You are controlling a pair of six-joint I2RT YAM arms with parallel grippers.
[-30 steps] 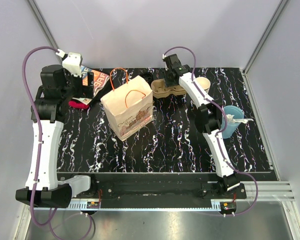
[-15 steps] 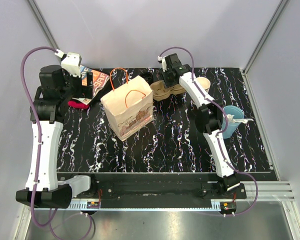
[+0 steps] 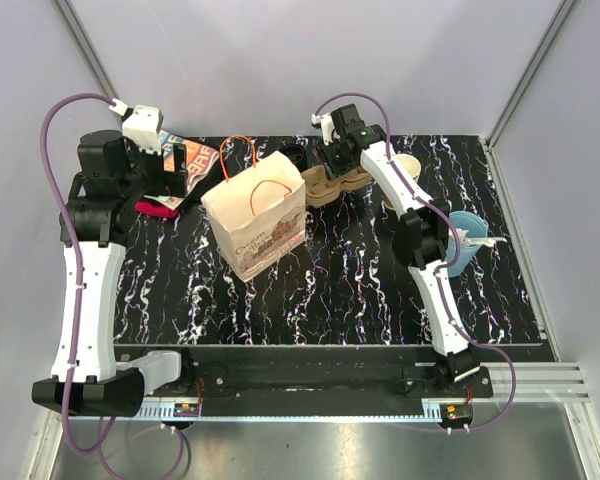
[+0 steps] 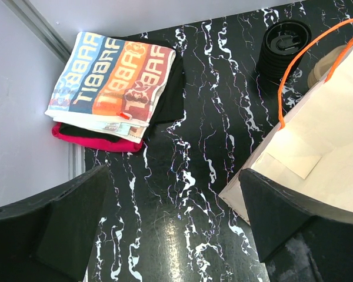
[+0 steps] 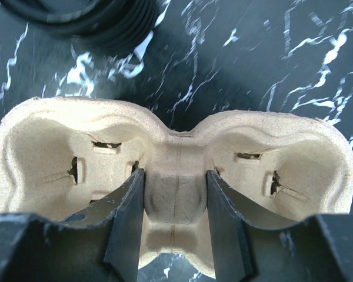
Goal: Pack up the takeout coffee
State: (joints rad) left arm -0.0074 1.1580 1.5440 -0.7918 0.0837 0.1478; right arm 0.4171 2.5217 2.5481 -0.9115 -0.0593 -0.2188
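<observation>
At the far left of the bench [image 3: 330, 290], the left jaws hang spread wide beside a pile of folded printed cloths [image 4: 115, 82], holding nothing and unmoved over the last second. Just to their right, the pale paper bag [image 3: 260, 220] stands with its mouth open, and a lidded black cup [image 4: 285, 44] sits at its far right corner. Further right, the right jaws are clamped on the middle bridge of the empty pulp cup carrier [image 5: 59, 147], which has shifted and turned slightly left, toward the bag. Lidless paper cups [image 3: 407, 165] and a light blue cup [image 3: 467, 235] sit far right. The lidded takeout coffee stands outside the carrier, so I judge the carrier is being packed or readied first.
</observation>
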